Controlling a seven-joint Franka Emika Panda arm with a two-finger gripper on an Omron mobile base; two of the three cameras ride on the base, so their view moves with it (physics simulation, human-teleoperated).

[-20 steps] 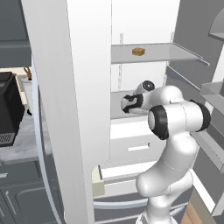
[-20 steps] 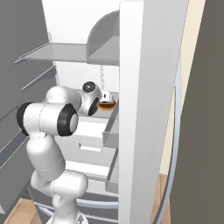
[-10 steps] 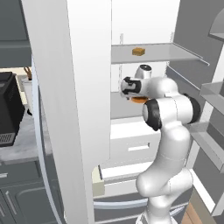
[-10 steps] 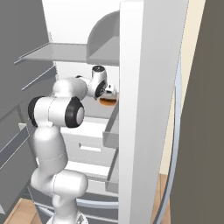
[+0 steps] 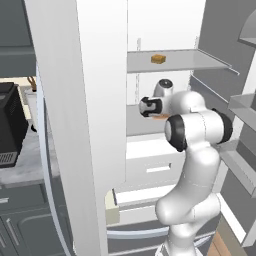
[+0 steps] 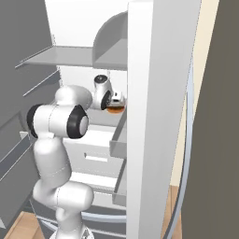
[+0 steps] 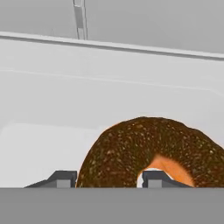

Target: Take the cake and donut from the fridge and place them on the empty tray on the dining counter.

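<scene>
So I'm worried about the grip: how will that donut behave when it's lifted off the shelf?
The donut looks soft, so the fingers, set on either side of one part of the ring, may dent it. Its dark glaze could be slick. It is probably light, and being round, it might roll if dropped on edge.

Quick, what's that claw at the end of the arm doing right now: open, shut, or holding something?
Gripper: closed on the donut, one finger tip on its outer edge, the other in its hole.

Base cams behind arm, L & R, both facing open fridge [image 5: 165,30]; hand cam close on donut [image 7: 144,151].
</scene>
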